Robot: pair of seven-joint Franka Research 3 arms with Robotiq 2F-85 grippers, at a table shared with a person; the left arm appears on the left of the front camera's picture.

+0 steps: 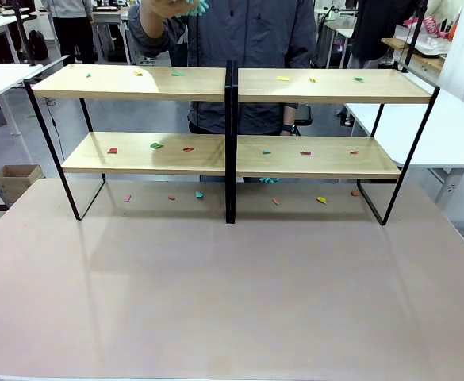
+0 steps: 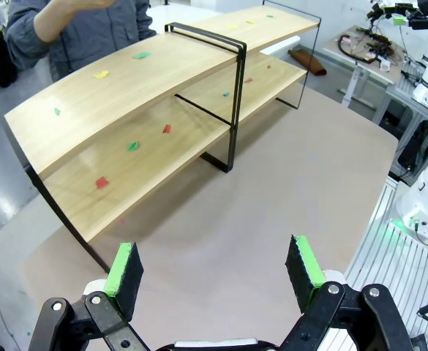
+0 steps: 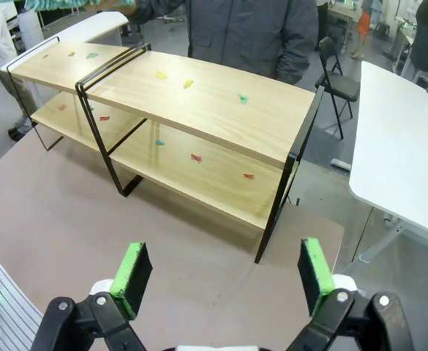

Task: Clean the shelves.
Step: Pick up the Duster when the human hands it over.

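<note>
Standing on the counter [image 1: 216, 302], the shelves [image 1: 331, 164] sit well ahead of the left gripper [image 2: 214, 267] and right gripper [image 3: 224, 270], both wide open, empty.

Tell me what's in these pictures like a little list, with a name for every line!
shelves: two tiers, light wood on a black frame, standing on the table
mess: small coloured scraps on both tiers and on the table underneath
robot's left hand: open, above the table, holding nothing
robot's right hand: open, above the table, holding nothing
person: standing behind the shelves, one arm raised
</note>
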